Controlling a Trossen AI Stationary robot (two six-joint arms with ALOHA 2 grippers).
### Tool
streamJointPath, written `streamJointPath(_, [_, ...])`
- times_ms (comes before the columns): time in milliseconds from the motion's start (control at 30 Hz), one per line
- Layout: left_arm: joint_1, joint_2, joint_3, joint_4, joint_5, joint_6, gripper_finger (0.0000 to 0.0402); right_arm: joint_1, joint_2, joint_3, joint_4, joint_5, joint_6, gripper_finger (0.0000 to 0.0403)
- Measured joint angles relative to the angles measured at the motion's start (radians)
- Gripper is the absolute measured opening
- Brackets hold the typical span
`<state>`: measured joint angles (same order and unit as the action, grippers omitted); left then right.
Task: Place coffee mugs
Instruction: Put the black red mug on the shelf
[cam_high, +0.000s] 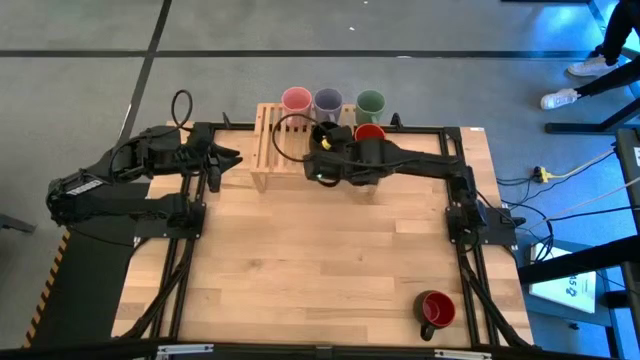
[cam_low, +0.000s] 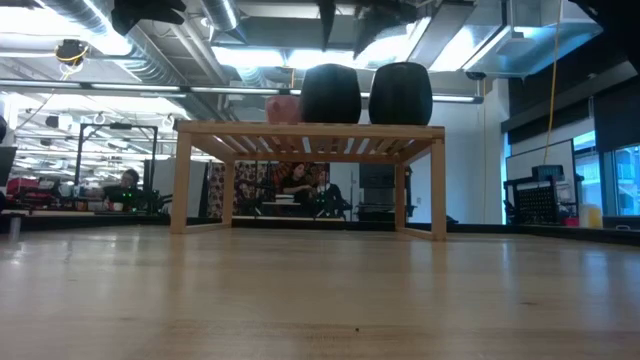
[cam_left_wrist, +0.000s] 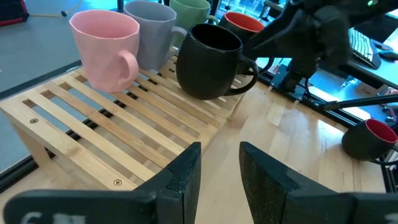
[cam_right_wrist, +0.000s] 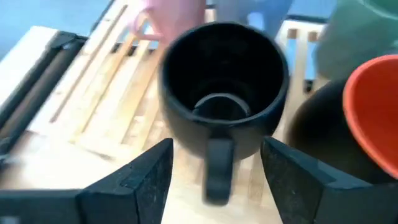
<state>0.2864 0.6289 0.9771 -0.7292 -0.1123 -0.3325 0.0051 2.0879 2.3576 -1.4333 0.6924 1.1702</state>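
Note:
A slatted wooden rack stands at the table's far middle. The pink mug, lavender-grey mug and green mug stand in a row along its far side. In front of them stand the all-black mug and a dark mug with an orange-red inside. My right gripper is open, its fingers on either side of the black mug's handle without touching it. My left gripper is open and hovers left of the rack. A dark mug with a red inside stands near the table's near right corner.
The rack is raised on legs, with open space under it. The right arm reaches across the table's far right part toward the rack. The wooden table top lies between the two arm bases. People sit in the room beyond.

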Motion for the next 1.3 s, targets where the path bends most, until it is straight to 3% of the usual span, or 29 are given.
streamJointPath(100, [0.0,0.0,0.0,-0.001,0.039,0.0,0.0104,0.046,-0.036,-0.016,0.054,-0.079,-0.018,0.0229])
streamJointPath(267, [0.0,0.0,0.0,-0.006,0.119,0.002,0.0104,0.24,-0.045,-0.015,0.061,-0.145,0.017,0.0229])
streamJointPath(467, [0.0,0.0,0.0,-0.032,0.212,0.003,0.0104,0.456,-0.045,-0.015,0.011,-0.145,0.3,0.023])
streamJointPath(733, [-0.008,0.0,0.0,-0.033,0.374,-0.017,0.0104,0.698,-0.039,-0.021,-0.135,-0.257,0.743,0.023])
streamJointPath(867, [-0.05,0.0,0.0,-0.034,0.356,-0.031,0.0104,0.784,-0.039,-0.061,-0.133,-0.3,0.822,0.023])
streamJointPath(967, [-0.09,0.0,0.0,-0.033,0.332,-0.059,0.0104,0.825,-0.039,-0.126,-0.137,-0.419,0.856,0.023])
streamJointPath(1300, [-0.253,0.013,0.0,-0.038,0.215,-0.191,0.0104,0.954,-0.041,-0.332,-0.138,-0.643,0.906,0.023])
